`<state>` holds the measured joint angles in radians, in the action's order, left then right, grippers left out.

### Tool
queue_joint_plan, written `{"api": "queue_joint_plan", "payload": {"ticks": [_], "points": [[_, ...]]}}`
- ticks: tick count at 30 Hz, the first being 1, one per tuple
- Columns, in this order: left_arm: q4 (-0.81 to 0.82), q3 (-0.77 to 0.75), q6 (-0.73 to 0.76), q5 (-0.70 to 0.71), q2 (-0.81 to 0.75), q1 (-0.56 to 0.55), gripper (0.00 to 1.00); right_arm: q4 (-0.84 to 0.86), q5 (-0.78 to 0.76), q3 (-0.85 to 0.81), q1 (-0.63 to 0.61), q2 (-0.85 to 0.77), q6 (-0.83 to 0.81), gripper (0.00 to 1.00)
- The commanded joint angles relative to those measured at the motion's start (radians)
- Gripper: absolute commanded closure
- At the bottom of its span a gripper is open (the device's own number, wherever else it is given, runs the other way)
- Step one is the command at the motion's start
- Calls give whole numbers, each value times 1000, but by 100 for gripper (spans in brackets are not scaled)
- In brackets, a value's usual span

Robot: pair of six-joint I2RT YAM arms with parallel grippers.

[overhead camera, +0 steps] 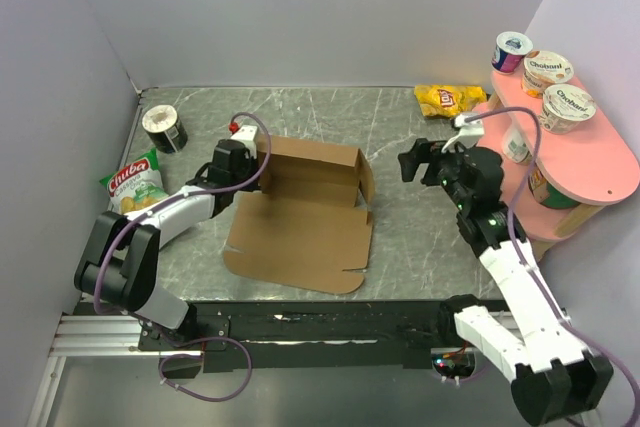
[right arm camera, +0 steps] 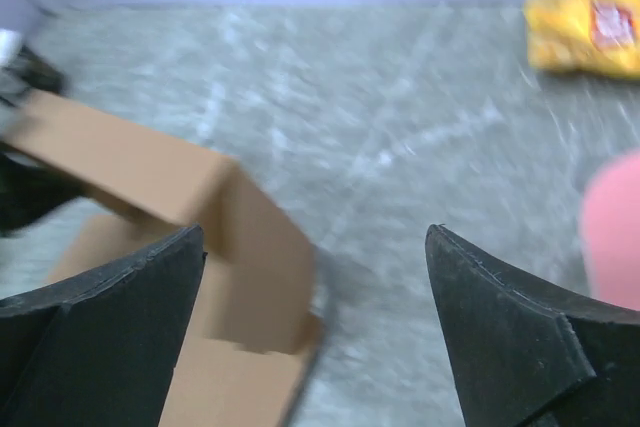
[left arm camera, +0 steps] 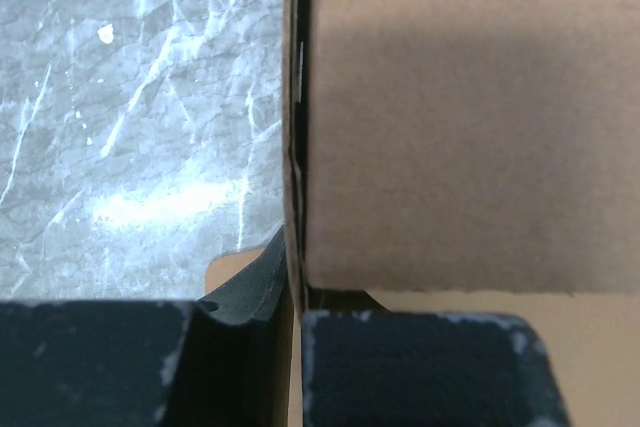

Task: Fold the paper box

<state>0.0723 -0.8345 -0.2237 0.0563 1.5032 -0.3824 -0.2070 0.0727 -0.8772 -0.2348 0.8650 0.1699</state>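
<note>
The paper box is plain brown cardboard in the middle of the table. Its back and side walls stand up, and a wide flap lies flat toward the front. My left gripper is at the box's left rear corner, shut on the thin upright left wall. In the left wrist view that wall runs straight up from between the closed gripper. My right gripper hovers to the right of the box, apart from it, open and empty. In the blurred right wrist view the box's right end lies ahead and left of the open gripper.
A green-and-white chip bag and a dark can sit at the left. A yellow chip bag lies at the back right. A pink shelf with several yogurt cups stands along the right wall, close behind the right arm.
</note>
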Motion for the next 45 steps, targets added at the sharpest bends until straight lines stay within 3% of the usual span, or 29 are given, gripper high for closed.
{"api": "queue_joint_plan", "payload": {"ticks": [1,6,12,19,32,45], "points": [[-8,-8,-39,-82,-44,30,99,-8,42,79,20,90,-24,8],[-19,-11,-51,-108,-61,42,99,119,130,176,-44,138,-79,9],[-31,-15,-59,-110,-69,46,99,188,209,181,-138,209,-197,8],[-17,-2,-52,-147,-77,46,99,359,213,221,-207,271,-225,2],[14,26,-32,-210,-84,45,99,630,110,238,-247,423,-251,0],[20,35,17,-234,-64,37,99,781,16,112,-225,630,-406,1]]}}
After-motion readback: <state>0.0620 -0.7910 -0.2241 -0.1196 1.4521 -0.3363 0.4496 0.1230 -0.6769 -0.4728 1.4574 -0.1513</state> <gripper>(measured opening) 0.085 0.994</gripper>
